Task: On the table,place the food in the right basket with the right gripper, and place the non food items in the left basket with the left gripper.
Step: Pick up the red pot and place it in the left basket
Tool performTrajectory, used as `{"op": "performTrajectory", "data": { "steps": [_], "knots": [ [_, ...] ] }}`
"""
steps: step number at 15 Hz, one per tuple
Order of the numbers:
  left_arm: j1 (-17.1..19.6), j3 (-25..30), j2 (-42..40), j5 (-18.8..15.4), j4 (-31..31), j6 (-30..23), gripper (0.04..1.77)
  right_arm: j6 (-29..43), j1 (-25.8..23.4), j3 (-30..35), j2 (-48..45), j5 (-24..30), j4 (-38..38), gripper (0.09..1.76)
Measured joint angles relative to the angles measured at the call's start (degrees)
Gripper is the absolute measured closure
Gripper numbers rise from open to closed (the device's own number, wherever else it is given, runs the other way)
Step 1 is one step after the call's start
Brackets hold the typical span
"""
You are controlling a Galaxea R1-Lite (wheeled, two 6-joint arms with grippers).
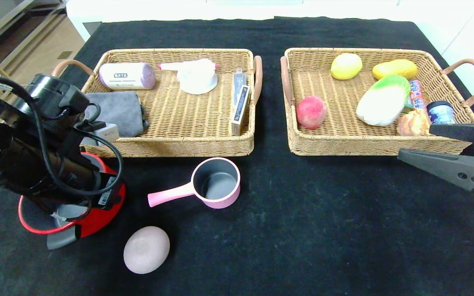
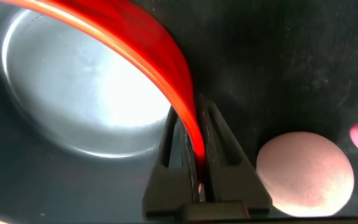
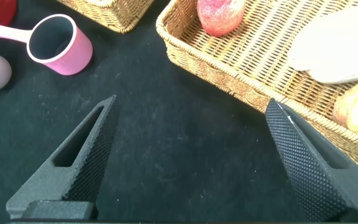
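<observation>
My left gripper (image 1: 66, 225) is shut on the rim of the red pot (image 1: 101, 213) at the table's front left. The red rim (image 2: 166, 62) runs between the fingers (image 2: 229, 155), one inside the grey bowl and one outside. The pale lilac egg-shaped lump (image 1: 146, 249) lies just beside it, and the pink saucepan (image 1: 216, 183) stands nearer the left basket (image 1: 179, 146), which holds the card box (image 1: 240, 102). My right gripper (image 1: 414, 141) hangs open and empty over the cloth before the right basket (image 1: 344, 146), where the napa cabbage (image 1: 383, 100) and bun (image 1: 413, 122) lie.
The left basket also holds a grey cloth (image 1: 117, 111), a lilac cylinder (image 1: 126, 76) and a white item (image 1: 197, 76). A red peach (image 1: 311, 112), two yellow fruits (image 1: 346, 65), a packet and a small jar (image 1: 440, 112) share the right basket. Black cloth covers the table (image 1: 323, 226).
</observation>
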Motion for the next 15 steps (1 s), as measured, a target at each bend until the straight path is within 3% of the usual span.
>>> {"op": "performTrajectory", "data": {
  "steps": [6,15],
  "knots": [
    [-0.6,0.2,-2.0,-0.4,0.0,0.1,1.63,0.0,0.0,0.0,0.0,0.0,0.0,0.14],
    [-4.6,-1.8,-10.1,0.5,3.9,0.6,1.63,0.0,0.5,0.3,0.2,0.0,0.0,0.14]
  ]
}}
